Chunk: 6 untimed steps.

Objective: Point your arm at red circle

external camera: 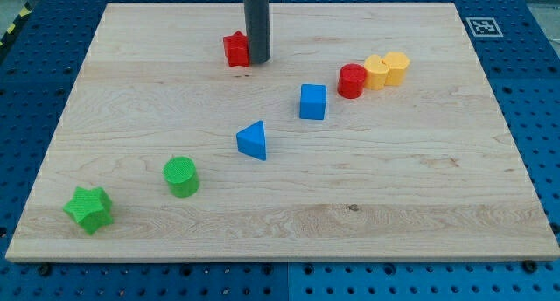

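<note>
On the wooden board (131,240), starting at the view's left, a green star block (89,209) lies near the bottom left corner. Just to its right and a little higher stands a green cylinder (182,176). Further right and well up toward the view's top sits a red star block (235,49), and my tip (257,61) is down on the board touching its right side, my dark rod rising straight up out of the top of the view. I carry no gripper, only this rod, so nothing is grasped; the tip simply rests against that red star.

Near the middle of the board a blue triangular block (254,140) lies below my tip and well apart from it. Up and to its right is a blue cube (312,101). Right of the cube stands the red circle (352,80), a short red cylinder, well apart from my tip and to the right of it. It touches a yellow block (376,72), which in turn touches a second yellow block (396,66); the three form a short row climbing toward the view's right. A black and white marker tag (480,25) sits on the blue pegboard table (534,91) past the board's top right corner.
</note>
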Each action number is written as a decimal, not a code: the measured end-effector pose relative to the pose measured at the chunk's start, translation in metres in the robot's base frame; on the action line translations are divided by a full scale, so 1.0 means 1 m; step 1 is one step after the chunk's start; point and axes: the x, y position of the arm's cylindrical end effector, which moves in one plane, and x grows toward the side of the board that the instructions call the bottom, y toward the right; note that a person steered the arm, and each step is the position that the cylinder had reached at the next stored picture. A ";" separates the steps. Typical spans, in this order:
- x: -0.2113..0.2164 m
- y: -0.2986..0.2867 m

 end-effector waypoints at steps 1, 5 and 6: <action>0.000 0.026; 0.043 0.084; 0.056 0.107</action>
